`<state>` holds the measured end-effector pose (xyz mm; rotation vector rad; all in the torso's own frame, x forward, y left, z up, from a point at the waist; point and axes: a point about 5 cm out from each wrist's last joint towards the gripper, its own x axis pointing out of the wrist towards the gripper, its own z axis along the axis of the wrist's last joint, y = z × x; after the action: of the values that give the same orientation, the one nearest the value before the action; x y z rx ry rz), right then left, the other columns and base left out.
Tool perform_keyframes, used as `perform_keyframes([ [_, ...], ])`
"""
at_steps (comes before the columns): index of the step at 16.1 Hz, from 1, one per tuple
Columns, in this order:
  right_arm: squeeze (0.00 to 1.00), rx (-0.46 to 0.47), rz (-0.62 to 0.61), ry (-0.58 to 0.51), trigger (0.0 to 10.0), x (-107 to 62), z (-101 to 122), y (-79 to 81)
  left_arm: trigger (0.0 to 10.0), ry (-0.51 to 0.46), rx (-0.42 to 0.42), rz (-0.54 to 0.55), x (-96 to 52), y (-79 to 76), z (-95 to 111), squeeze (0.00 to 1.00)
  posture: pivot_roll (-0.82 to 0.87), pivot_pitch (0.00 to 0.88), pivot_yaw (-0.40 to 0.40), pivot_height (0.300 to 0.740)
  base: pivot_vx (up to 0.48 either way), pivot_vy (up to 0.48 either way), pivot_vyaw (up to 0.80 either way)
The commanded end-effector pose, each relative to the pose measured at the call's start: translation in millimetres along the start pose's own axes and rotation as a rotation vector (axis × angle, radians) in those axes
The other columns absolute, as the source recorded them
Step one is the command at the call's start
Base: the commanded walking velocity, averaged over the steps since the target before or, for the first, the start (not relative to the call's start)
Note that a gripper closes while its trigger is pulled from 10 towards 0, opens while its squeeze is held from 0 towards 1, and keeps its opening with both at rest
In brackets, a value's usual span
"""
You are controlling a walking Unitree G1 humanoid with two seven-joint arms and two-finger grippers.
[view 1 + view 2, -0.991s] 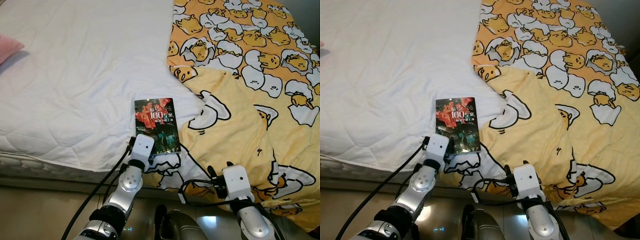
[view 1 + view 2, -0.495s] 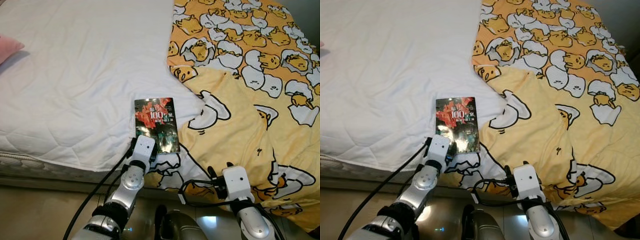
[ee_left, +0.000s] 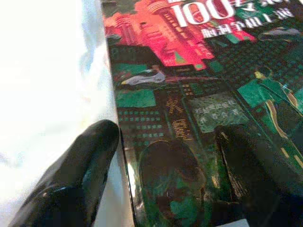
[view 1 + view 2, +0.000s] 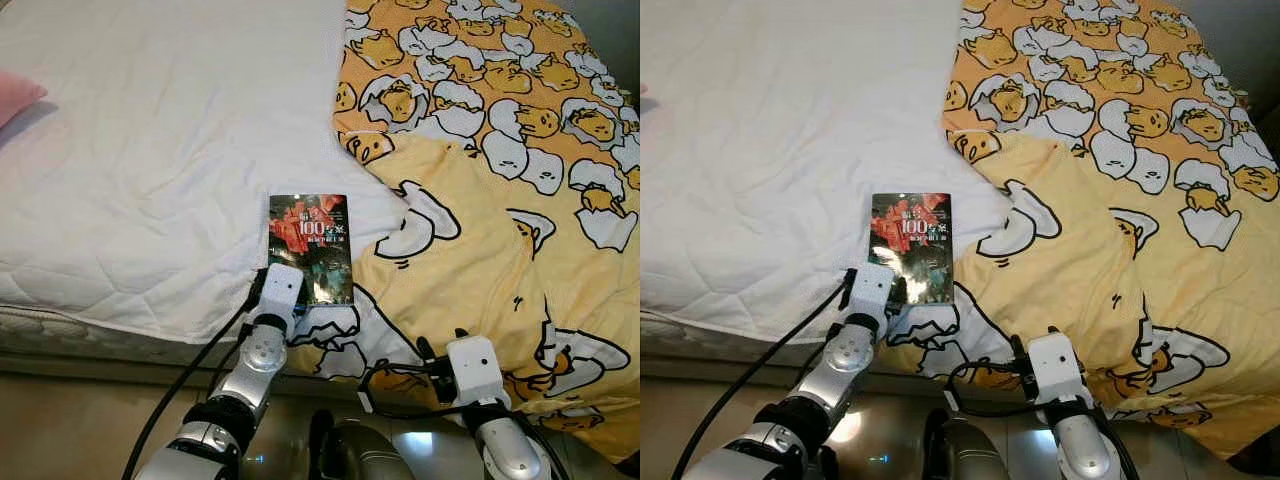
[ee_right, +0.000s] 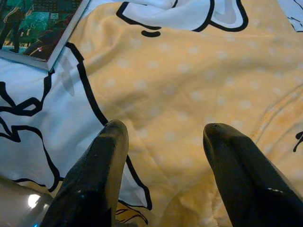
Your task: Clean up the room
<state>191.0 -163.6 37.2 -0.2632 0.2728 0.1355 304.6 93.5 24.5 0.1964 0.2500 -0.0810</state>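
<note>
Right end effector released, fingers spread over the yellow blanket at the bed's near edge. Left end effector released, fingers straddling the book's near left corner. Book flat on white mattress, touching blanket. Pink pillow far left.

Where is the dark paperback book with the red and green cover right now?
The book lies flat near the front edge of the white quilted mattress, just left of the yellow egg-print blanket, with the left gripper at its near end.

Book cover glossy paper; mattress cover quilted matt cloth; blanket soft cloth.
</note>
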Motion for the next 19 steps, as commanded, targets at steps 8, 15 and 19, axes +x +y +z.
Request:
perform_keyframes([
  [8, 0.00, 0.003, 0.000, 0.047, 10.0, -3.1, -8.9, -5.9, 10.0, 0.039, -0.146, -0.031, 8.8, 2.2, 9.2, 0.51, -0.11, 0.208, -0.171, 0.736, 0.000, 0.000, 0.00],
  [15, 0.00, -0.004, 0.011, 0.050, 10.0, -2.8, -9.8, -6.7, 10.0, 0.217, -0.326, -0.215, 6.3, -29.7, -1.6, 0.00, -0.11, 0.189, -0.177, 0.736, 0.000, 0.000, 0.00],
  [19, 0.00, -0.005, 0.016, 0.047, 10.0, -1.2, -8.7, -6.2, 0.0, 0.275, -0.312, -0.276, 3.9, -39.0, -5.7, 0.00, -0.11, 0.193, -0.178, 0.736, 0.000, 0.000, 0.00],
])
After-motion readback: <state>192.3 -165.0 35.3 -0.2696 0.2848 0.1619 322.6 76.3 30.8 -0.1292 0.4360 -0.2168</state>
